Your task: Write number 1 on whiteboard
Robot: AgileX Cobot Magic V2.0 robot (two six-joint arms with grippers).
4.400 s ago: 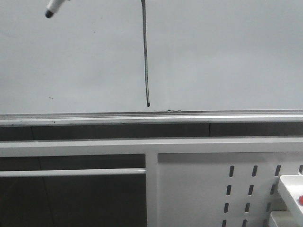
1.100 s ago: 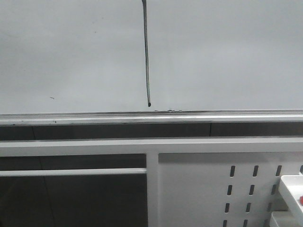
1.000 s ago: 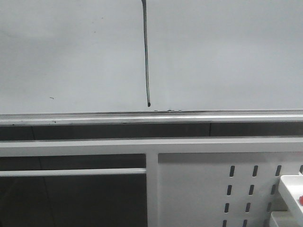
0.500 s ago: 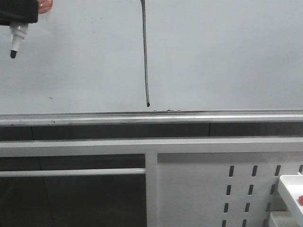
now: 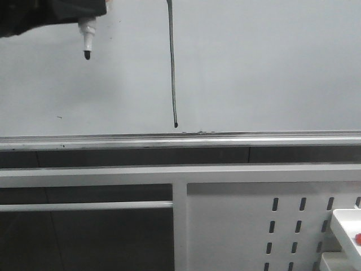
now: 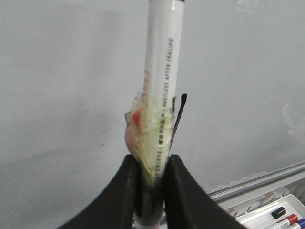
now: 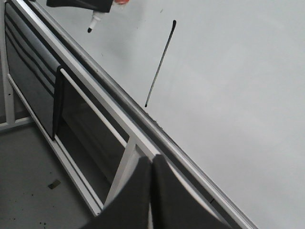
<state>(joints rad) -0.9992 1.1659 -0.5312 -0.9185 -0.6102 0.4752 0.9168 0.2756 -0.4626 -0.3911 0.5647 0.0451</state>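
The number 1 is a long thin black stroke on the whiteboard, ending in a blob just above the silver rail. My left gripper is at the top left, shut on a white black-tipped marker pen whose tip hangs left of the stroke, pointing down. In the left wrist view the jaws clamp the taped pen, with the stroke just behind. My right gripper is shut and empty, away from the board; the stroke shows in its view.
Below the rail is a white frame with a slotted metal panel. A white tray with a red item sits at the lower right. A tray of spare markers shows in the left wrist view.
My left gripper with the marker came back into the front view at the top left and moved right towards the stroke. The stroke and the right gripper have not changed.
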